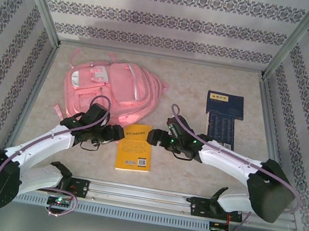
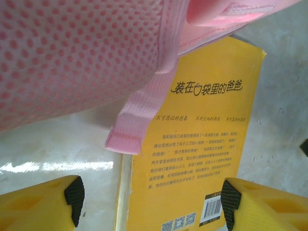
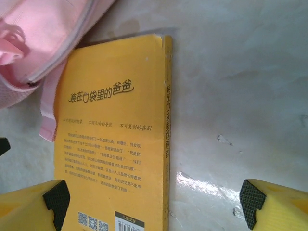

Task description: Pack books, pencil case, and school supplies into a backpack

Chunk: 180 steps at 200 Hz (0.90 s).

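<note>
The pink backpack (image 1: 111, 87) lies flat at the far left of the pale marbled table (image 1: 191, 178), front up, showing zip pockets, a white patch and mesh fabric. Well apart at the far right lie the dark navy books (image 1: 223, 118), one bearing a pale label strip. Between them, nearer, lies the yellow-orange paperback (image 1: 135, 147), back cover up with black Chinese print and a barcode at its near end; the backpack's edge and a loose pink strap (image 2: 137, 120) cover its far left corner. The left gripper (image 1: 117, 134) is spread wide and holds nothing; the book's near end lies in the gap, barcode just beside the right-hand finger (image 2: 230, 199). The right gripper (image 1: 152, 137) is even wider and empty, the book's spine midway between its fingers (image 3: 57, 202), the other over bare table
</note>
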{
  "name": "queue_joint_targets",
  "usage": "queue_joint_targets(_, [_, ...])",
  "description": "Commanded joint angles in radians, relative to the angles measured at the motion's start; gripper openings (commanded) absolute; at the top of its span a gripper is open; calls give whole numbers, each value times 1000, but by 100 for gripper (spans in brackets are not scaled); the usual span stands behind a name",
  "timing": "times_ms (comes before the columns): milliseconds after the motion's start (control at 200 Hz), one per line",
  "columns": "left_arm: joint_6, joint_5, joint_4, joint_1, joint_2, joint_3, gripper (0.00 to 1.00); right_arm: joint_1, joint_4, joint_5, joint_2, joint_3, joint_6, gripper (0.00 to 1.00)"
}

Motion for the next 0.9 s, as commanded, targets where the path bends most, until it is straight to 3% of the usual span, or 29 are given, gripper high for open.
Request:
queue_joint_targets(0, [-2, 27, 105, -27, 21, -32, 74, 10, 40, -57, 58, 8, 47, 91])
queue_joint_targets(215, [-22, 57, 203, -80, 86, -89, 73, 11, 103, -103, 140, -7, 82, 91])
queue_joint_targets(485, [-28, 183, 389, -89, 221, -121, 73, 2, 243, -244, 254, 9, 96, 83])
queue_joint_targets(660, [-47, 246, 463, -113, 322, -82, 62, -22, 354, -315, 305, -1, 150, 77])
queue_joint_targets(774, [-51, 232, 446, -115, 309, -66, 50, -26, 385, -327, 314, -12, 165, 72])
queue_joint_targets(894, [-49, 222, 412, -117, 285, -53, 47, -15, 417, -353, 341, -15, 188, 68])
